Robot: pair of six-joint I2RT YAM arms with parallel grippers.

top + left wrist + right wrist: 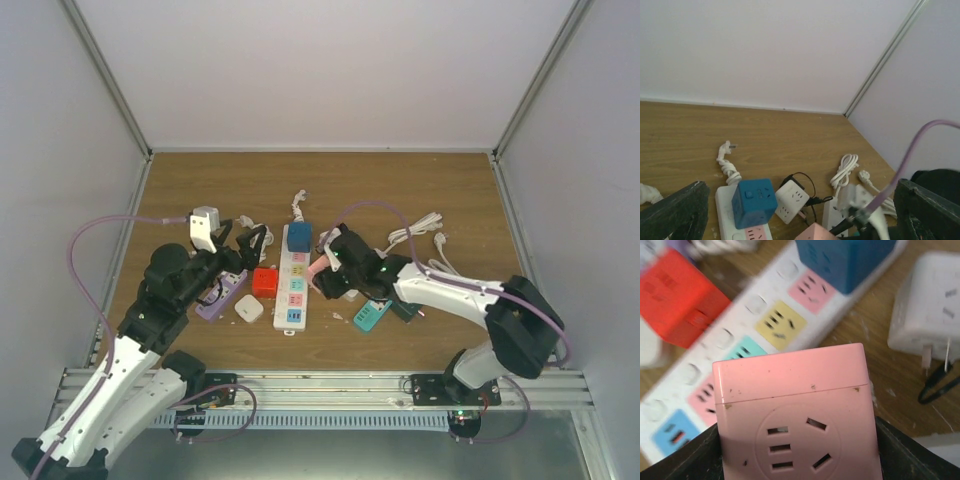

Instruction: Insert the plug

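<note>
Pink plastic cube plug (795,390): seemingly stiff, light, slick; flat sides suited gripping.
Right gripper (797,452): clamped it above white multi-socket power strip (727,337).
Left gripper (800,210): gaped empty, left of strip.

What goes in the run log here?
right gripper: holding pink cube-shaped plastic adapter | by white plastic power strip, not inserted | left gripper: open, empty
</note>
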